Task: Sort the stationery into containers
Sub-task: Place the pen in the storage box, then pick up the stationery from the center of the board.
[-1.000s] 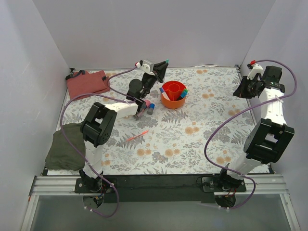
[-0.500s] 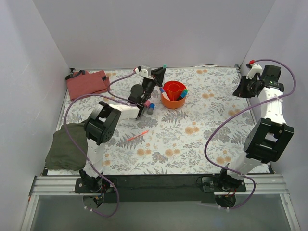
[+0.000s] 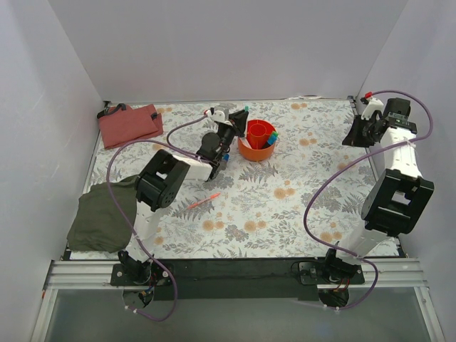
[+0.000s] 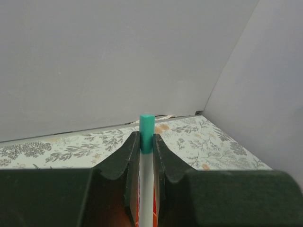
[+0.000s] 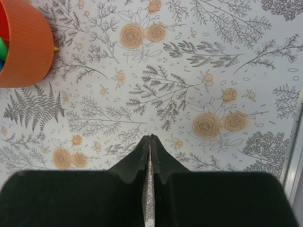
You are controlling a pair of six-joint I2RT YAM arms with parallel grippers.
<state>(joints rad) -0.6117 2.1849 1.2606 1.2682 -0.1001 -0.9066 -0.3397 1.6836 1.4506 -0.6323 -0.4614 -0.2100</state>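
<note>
Running along the gap between the fingers, teal cap past the tips, a white felt-tip pen [image 4: 146, 179] is pinched by the left gripper [image 4: 146, 144] just beside the orange cup [image 3: 257, 140], probably to be dropped in. The right gripper [image 5: 149, 142] is pressed together on nothing and is kept well apart from the cup.

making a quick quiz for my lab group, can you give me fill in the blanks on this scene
1. The left gripper holds the teal-capped pen close to the ____ cup.
2. The right gripper has its jaws ____, with nothing between them.
3. The olive-green cloth lies at the robot's ____ side of the table.

Missing words: orange; shut; left
</note>
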